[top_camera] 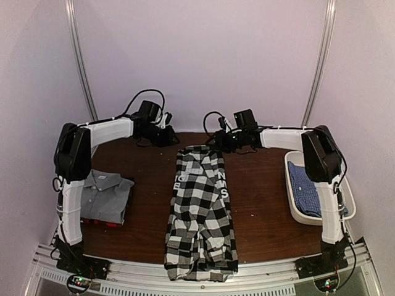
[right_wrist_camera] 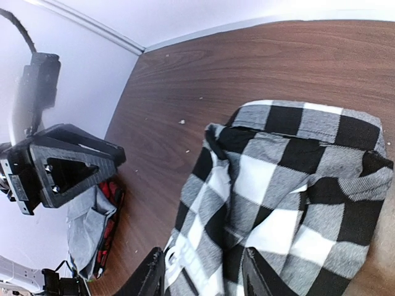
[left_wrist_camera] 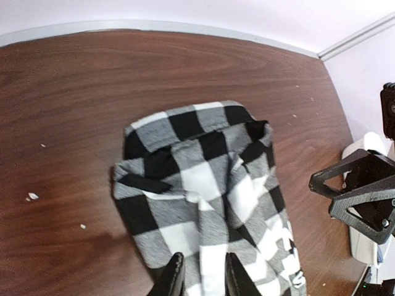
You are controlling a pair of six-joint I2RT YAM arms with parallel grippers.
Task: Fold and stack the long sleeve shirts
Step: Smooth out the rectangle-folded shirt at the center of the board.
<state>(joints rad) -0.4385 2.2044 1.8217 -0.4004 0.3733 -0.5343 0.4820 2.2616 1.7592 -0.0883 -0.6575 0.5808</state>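
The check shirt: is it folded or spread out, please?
Partly folded: the check shirt lies as a long narrow strip, sides turned in, not folded crosswise.

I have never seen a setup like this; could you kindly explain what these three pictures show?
These are two small robot arms bolted at the near edge of a brown table, each ending in a two-finger gripper. The wide picture comes from a fixed camera above and behind the arms; the other two come from cameras on the wrists, looking past each gripper's own fingers. In the middle lies a black-and-white check shirt, folded into a long strip. On the left a folded grey shirt rests on a red-black shirt. On the right a white tub holds a blue shirt. Both grippers hang near the check shirt's far end. The right gripper is open and holds nothing. The left gripper has its fingers close together; it holds nothing either.
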